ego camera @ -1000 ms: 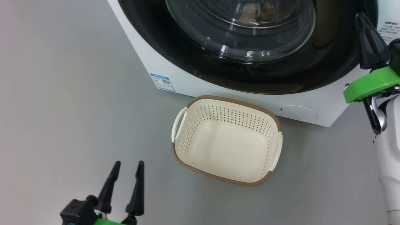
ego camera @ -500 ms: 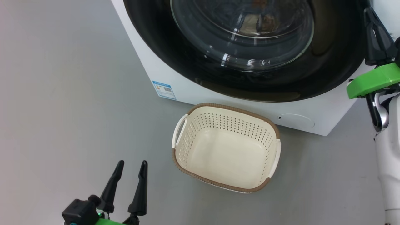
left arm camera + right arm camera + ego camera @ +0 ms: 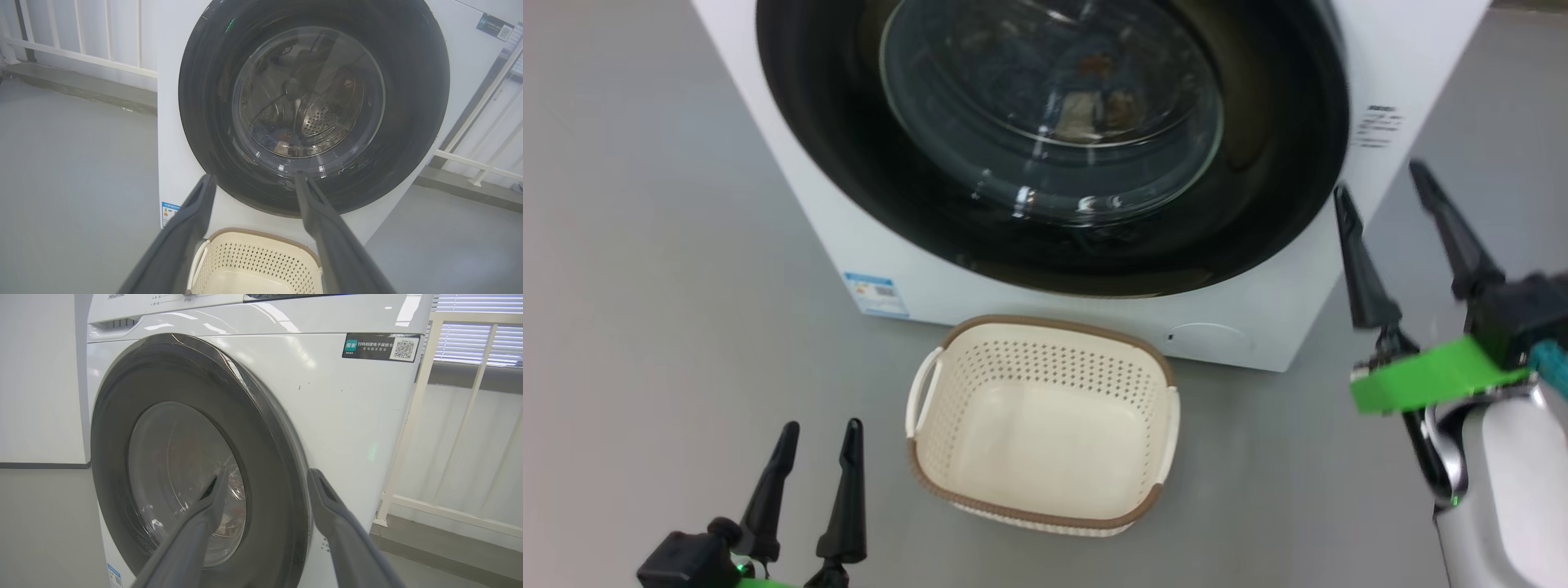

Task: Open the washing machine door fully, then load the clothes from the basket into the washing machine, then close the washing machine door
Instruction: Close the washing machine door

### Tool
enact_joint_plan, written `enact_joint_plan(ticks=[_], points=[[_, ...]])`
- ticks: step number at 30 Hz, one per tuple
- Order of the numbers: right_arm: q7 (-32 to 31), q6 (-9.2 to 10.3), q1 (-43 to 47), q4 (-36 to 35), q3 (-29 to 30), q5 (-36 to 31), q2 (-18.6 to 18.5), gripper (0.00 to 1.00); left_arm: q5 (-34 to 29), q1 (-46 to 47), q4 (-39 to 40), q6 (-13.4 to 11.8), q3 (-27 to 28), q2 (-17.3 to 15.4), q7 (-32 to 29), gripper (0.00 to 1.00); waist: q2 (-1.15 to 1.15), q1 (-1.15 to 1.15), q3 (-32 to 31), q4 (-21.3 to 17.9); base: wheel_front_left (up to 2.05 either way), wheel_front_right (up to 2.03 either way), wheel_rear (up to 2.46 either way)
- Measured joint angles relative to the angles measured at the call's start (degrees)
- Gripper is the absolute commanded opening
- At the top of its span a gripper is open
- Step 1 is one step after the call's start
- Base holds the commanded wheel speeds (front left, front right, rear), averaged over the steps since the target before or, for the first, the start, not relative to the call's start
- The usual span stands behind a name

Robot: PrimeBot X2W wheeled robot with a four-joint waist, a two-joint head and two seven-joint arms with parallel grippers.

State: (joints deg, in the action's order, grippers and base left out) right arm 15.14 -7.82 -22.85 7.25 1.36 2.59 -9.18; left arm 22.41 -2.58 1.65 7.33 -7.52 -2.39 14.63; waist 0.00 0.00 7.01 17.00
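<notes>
The washing machine door [image 3: 1054, 122] is sitting shut, its glossy black rim lying flush against the white washing machine [image 3: 915, 286]. Together they are taking up the 12 o'clock half of the head view. Through the bulging glass the clothes [image 3: 280, 141] are showing as blue and brown patches, lying low in the steel drum at about 6 o'clock of the window.

Down at the door's 6 o'clock, the basket [image 3: 1045, 359] is standing on the grey floor [image 3: 645, 286] just in front of the machine's base, its bare cream bottom facing up. The blue label sticker [image 3: 876, 294] is sitting at the basket's 10 o'clock, on the machine's lower corner.

The left gripper [image 3: 822, 426] is hanging at 7 o'clock of the head view, off the basket's 8 o'clock side. Its two dark fingers are parted, pointing toward 12 and carrying nothing. In its own wrist view they are framing the basket's far rim and the door's bottom edge, with a white railing [image 3: 81, 53] running past at 10 o'clock.

Over at 3 o'clock, the right gripper [image 3: 1377, 176] is hovering near the machine's right corner. Its fingers are spread wide with nothing between them, and its green bracket [image 3: 1429, 380] is sitting at 5 o'clock of the fingertips. In its wrist view one finger is crossing in front of the glass and the other in front of the white panel.
</notes>
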Motion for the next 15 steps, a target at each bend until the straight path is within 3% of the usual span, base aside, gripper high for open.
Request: enact_joint_plan(ticks=[7,15], points=[[0.0,0.0,8.56,-5.83,0.58,0.12,1.38,1.0,-1.89,-0.34,2.24,0.01,1.75,-0.01,0.01,1.0,0.0,0.0,-2.45,-4.7,0.0,0.0,0.0],[0.0,0.0,17.56,-9.15,1.96,0.47,3.8,1.0,-2.31,-2.5,-2.43,0.01,1.89,-0.07,0.01,1.0,0.0,0.0,-5.21,-8.38,0.0,0.0,0.0]])
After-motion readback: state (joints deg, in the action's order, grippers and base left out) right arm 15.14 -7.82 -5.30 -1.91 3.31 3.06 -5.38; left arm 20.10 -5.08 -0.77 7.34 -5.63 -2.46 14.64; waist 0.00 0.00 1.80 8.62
